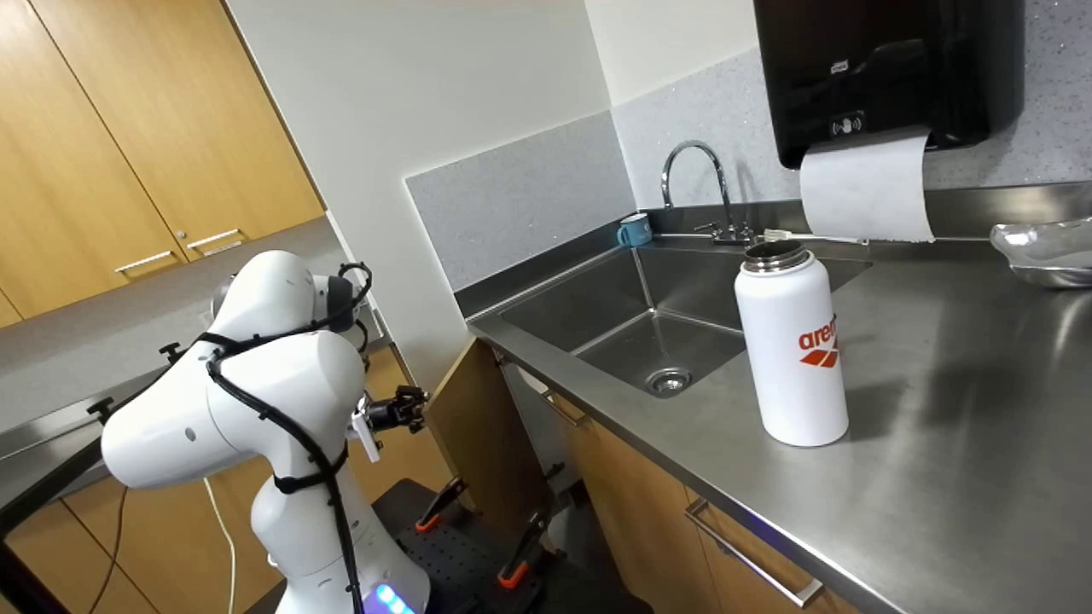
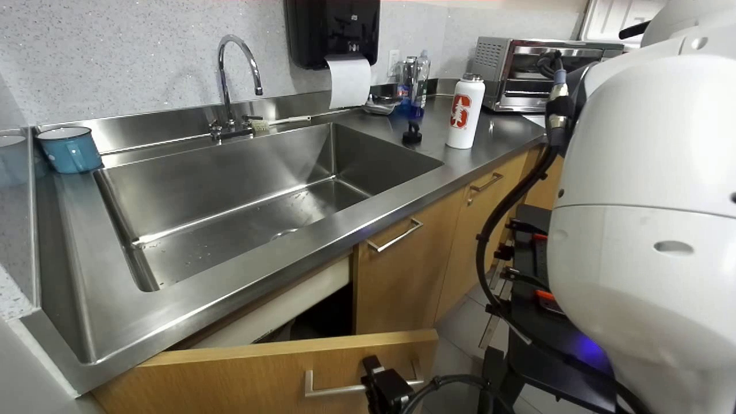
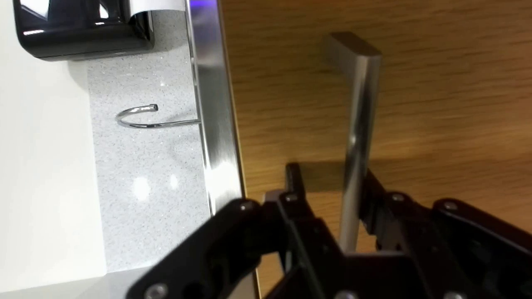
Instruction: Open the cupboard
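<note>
The wooden cupboard door (image 2: 241,374) under the sink stands swung out from the counter front, with a dark gap behind its top edge. In an exterior view the same door (image 1: 490,435) shows standing out beside the arm. Its silver bar handle (image 3: 359,116) also shows in an exterior view (image 2: 336,390). My gripper (image 3: 331,185) is open around the handle bar. In the wrist view the right finger is against or very near the bar, and a gap shows between the bar and the left finger. The gripper is also at the handle in both exterior views (image 1: 416,407) (image 2: 382,379).
The steel sink (image 2: 397,198) and counter edge lie above the door. A closed cupboard front (image 2: 402,282) with its own handle is beside the opening. A white bottle (image 1: 793,358) and a blue mug (image 2: 69,150) stand on the counter. Black clamps (image 1: 525,550) are at the arm's base.
</note>
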{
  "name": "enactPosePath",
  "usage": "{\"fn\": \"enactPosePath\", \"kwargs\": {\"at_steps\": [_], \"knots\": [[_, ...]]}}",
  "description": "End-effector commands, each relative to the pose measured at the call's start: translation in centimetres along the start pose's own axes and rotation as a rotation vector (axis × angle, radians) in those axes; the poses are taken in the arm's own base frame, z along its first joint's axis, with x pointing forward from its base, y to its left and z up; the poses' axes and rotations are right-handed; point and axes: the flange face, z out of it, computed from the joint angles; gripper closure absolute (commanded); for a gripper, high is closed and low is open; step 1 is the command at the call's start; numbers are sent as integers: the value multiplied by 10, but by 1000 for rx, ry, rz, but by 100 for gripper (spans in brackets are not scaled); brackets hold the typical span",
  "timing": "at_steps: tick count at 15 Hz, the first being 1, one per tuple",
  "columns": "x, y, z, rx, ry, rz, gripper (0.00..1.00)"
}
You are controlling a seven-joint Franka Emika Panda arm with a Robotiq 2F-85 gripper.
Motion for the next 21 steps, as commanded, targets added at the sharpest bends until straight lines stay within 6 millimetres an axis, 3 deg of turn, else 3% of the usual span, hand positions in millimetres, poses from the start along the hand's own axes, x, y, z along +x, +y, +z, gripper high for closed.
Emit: {"fn": "enactPosePath", "kwargs": {"at_steps": [1, 5, 6, 8, 12, 16, 19, 20, 21], "knots": [[3, 46, -5, 73, 52, 13, 31], [-7, 85, -20, 209, 155, 57, 1], [-10, 95, -24, 246, 179, 70, 0], [-19, 114, -32, 317, 225, 108, 0], [-45, 171, -40, 354, 289, 191, 0], [-77, 216, -33, 354, 300, 276, 0], [-102, 242, -16, 314, 259, 329, 0], [-112, 249, -6, 308, 241, 344, 25], [-120, 257, 4, 306, 222, 355, 26]]}}
